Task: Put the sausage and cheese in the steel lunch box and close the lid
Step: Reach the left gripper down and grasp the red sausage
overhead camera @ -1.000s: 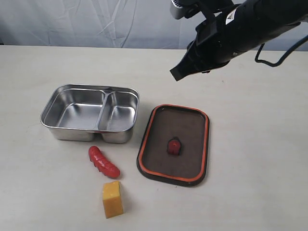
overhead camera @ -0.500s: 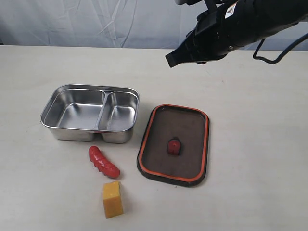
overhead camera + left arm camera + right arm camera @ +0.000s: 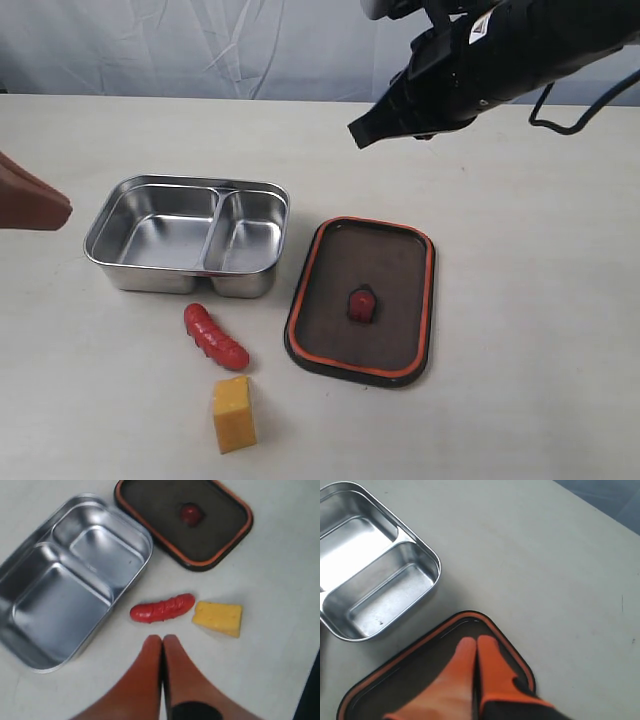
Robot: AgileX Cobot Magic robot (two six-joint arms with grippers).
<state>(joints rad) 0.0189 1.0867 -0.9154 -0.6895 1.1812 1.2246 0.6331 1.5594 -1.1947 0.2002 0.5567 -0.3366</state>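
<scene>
On the desk (image 3: 530, 300) we count one steel lunch box (image 3: 190, 181) with two compartments (image 3: 165, 235), one lid (image 3: 390, 265) with one red valve (image 3: 361, 304), one sausage (image 3: 215, 337) and one cheese (image 3: 233, 414) wedge. Two pairs of fingers: left fingers (image 3: 150, 670), right fingers (image 3: 462, 670).

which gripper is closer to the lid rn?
Right. The right gripper hangs raised, pointing down at the far end of the lid; the left gripper is beyond the steel lunch box, on its side away from the lid.

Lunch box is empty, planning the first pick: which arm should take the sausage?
Left. The left gripper, shut, points at the sausage on that side; the right gripper, shut, points at the lid.
</scene>
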